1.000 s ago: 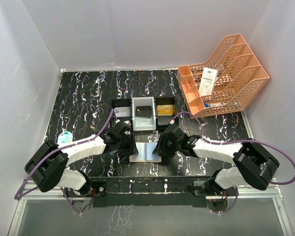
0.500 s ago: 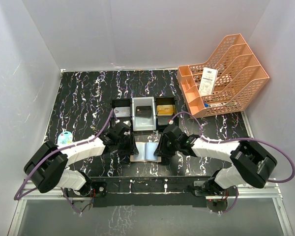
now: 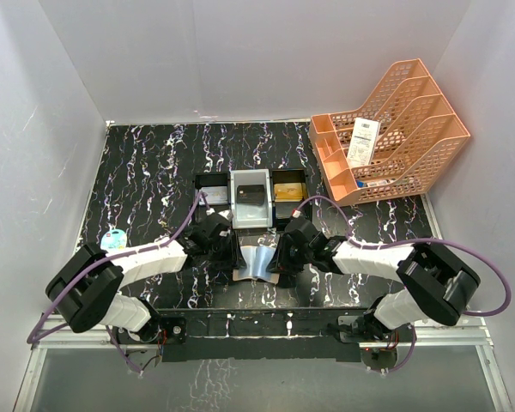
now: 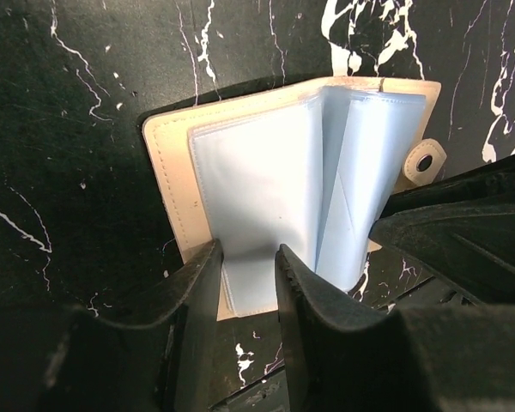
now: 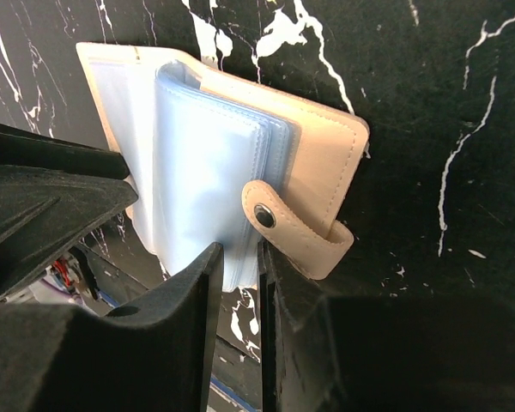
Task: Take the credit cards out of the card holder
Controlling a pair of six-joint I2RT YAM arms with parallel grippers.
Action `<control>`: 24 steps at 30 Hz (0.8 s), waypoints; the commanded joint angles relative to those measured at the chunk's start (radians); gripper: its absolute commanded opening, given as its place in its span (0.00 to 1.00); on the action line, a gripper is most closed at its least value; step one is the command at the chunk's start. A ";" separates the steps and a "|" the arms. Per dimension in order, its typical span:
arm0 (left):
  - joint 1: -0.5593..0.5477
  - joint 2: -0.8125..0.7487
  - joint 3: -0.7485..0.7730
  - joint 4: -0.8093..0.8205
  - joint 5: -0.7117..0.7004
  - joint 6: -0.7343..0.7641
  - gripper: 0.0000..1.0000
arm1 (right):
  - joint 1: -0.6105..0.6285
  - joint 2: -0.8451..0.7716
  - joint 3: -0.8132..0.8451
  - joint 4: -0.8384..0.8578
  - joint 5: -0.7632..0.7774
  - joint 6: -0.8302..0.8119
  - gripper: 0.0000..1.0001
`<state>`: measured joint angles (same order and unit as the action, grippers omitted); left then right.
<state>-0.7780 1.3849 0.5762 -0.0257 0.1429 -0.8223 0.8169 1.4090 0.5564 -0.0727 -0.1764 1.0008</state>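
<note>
Card holder [image 3: 256, 262] is seen lying open on the black marbled table [image 3: 154, 172], lower centre of the top view, just below the tray [image 3: 251, 221] & btwn the two grippers. The tan cover faces down. The pale blue sleeves [image 4: 257, 172] face up and are bowed up in the middle.

L gripper [image 4: 249, 253] is set at the holder's left side in the top view. In the L wrist view its fingers are seen at bottom centre w/ a moderate gap, and the lower edge of one sleeve fills that gap. Whether the sleeve is actually pinched can't be told.

R gripper [image 5: 239, 251] is set at the holder's right side. In the R wrist view its fingers are nearly together at bottom centre, and the lower edge of the sleeve stack is caught btwn them. The snap tab [image 5: 279, 219] is seen just right of that, folded over the cover's edge.

Three cards are seen in the tray, one per compartment, centre of the top view: grey-blue card [image 3: 213, 196] left, black card [image 3: 251, 194] middle, gold card [image 3: 287, 190] right.

An orange file rack [image 3: 395, 137] is seen at upper right, w/ a white receipt [image 3: 362, 142] propped in it, well apart from the holder.
</note>
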 commanded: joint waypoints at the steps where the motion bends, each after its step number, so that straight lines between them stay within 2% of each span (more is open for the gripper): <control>1: -0.041 -0.009 0.009 0.024 0.044 -0.024 0.29 | 0.016 0.026 -0.013 0.109 -0.036 0.035 0.21; 6: -0.042 -0.012 0.027 0.049 0.077 -0.028 0.30 | 0.016 0.044 -0.003 0.086 -0.022 0.030 0.22; 14: -0.044 -0.046 0.032 0.008 0.042 -0.032 0.30 | 0.016 0.019 0.025 0.017 0.014 0.000 0.25; 18: -0.045 -0.132 0.041 -0.100 -0.071 -0.040 0.31 | 0.016 -0.050 0.085 -0.052 0.024 -0.057 0.31; 21: -0.045 -0.215 0.056 -0.228 -0.204 -0.059 0.33 | 0.015 -0.127 0.140 -0.160 0.089 -0.101 0.37; 24: -0.044 -0.294 0.072 -0.342 -0.307 -0.054 0.39 | 0.014 -0.205 0.185 -0.219 0.138 -0.167 0.43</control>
<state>-0.8185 1.1896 0.5968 -0.1791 0.0193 -0.8684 0.8295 1.3159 0.6453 -0.2058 -0.1322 0.9333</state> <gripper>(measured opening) 0.356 0.389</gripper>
